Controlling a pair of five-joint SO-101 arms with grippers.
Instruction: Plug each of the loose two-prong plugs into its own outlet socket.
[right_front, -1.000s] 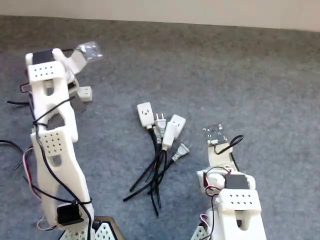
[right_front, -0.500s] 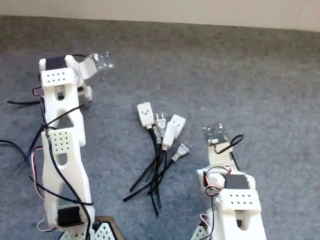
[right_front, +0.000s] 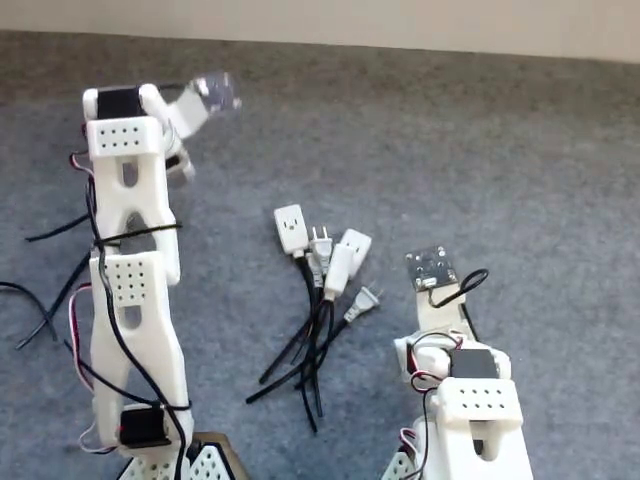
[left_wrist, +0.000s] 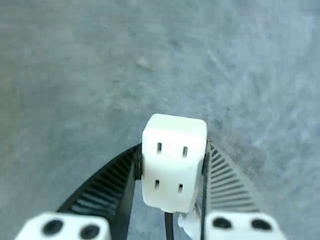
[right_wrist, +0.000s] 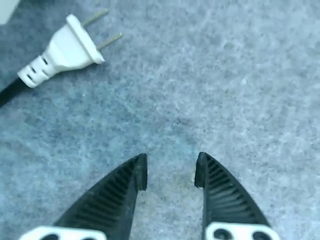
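Upper left in the high view, my left tool (left_wrist: 172, 150) clamped a white plastic socket block (left_wrist: 174, 160); my right tool (right_wrist: 171, 170) gaped empty near a white two-prong plug (right_wrist: 65, 47). Prongs would need squaring to slots.

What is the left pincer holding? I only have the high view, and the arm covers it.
Observer: The left pincer is shut on a white outlet socket, pinched by its two sides, with the slotted face toward the wrist camera.
Operator: Is any plug in that socket?
Observer: No, both pairs of slots are bare. A black cord leaves its near end.
Operator: And the right pincer?
Observer: The right pincer is open over grey carpet. A loose two-prong plug lies apart from it, prongs uncovered.
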